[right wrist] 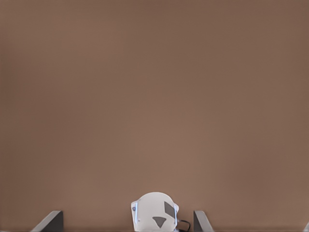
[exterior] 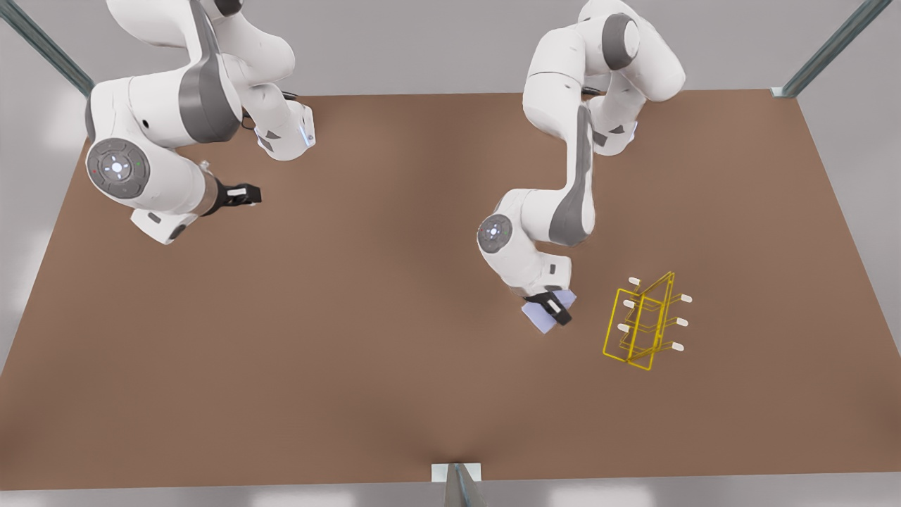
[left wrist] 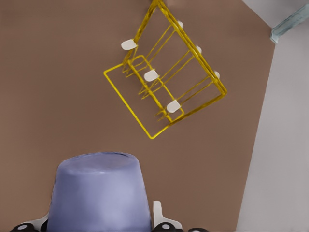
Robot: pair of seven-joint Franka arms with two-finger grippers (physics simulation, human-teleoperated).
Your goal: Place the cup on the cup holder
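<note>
Cup [left wrist: 99, 193] — plain, lavender-blue, tapered

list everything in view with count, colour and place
cup: one, pale lavender-blue, held in the left end effector, beside the rack on the front view's left, apart from it
cup holder: one, yellow wire with six white-tipped pegs, standing on the table at the front view's right
table: one, brown, under everything
frame posts: grey metal, at the table's corners and near edge
left end effector: black fingers, shut on the cup, front view's centre-right
right end effector: black, waiting over the table at the front view's left
</note>
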